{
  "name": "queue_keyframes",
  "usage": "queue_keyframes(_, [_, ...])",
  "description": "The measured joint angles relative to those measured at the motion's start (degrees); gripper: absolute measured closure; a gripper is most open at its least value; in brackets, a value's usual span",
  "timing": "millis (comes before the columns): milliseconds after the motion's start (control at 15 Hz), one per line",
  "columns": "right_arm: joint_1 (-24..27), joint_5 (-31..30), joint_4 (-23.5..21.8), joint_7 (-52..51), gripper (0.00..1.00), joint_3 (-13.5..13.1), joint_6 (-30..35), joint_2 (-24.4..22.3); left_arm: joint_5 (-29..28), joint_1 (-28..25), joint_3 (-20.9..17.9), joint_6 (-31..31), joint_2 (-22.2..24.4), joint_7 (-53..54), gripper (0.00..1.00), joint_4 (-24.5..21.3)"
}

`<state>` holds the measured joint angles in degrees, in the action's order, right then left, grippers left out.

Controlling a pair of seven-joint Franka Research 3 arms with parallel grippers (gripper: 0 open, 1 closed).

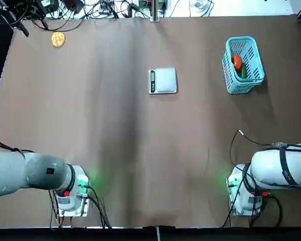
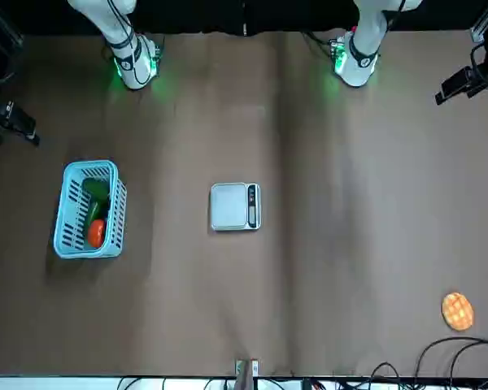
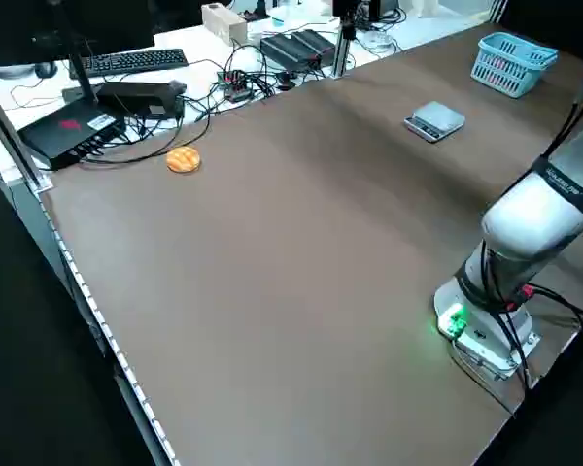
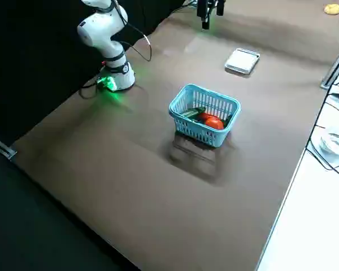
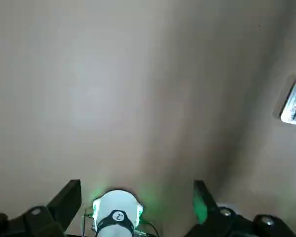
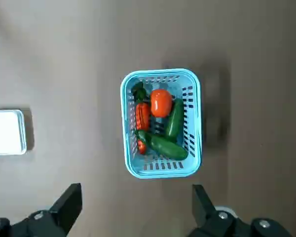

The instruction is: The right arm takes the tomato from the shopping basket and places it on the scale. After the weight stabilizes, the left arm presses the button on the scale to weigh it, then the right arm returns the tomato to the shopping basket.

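The tomato (image 6: 161, 102) lies in the light-blue shopping basket (image 6: 129, 165), beside green vegetables and a long red one. In the top view the shopping basket (image 1: 251, 80) stands far right with the tomato (image 1: 237, 61) inside. The scale (image 1: 163, 81) sits empty at the table's middle, its dark strip toward the robot's left. My right gripper (image 6: 135, 195) hangs open high above the table, nearer the robot than the basket. My left gripper (image 5: 135, 190) is open too, raised over its own base, far from the scale (image 5: 295, 101). The right arm (image 1: 278, 168) and left arm (image 1: 20, 173) are folded back by their bases.
A flat yellow-orange disc (image 1: 58, 38) lies at the far left corner. Cables and devices (image 3: 126, 97) crowd the table's far edge. The dark left gripper hangs at the robot's left side. Brown tabletop (image 1: 140, 150) stretches between the bases and the scale.
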<state>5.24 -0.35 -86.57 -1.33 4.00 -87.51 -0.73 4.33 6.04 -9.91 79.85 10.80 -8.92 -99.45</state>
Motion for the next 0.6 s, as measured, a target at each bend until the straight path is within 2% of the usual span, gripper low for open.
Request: queue_keyframes(600, [0.0,0.0,-0.5,0.0,0.03,-0.1,-1.4,0.0,-2.1,0.0,0.6,0.5,0.4,-0.3,0.00,-1.5])
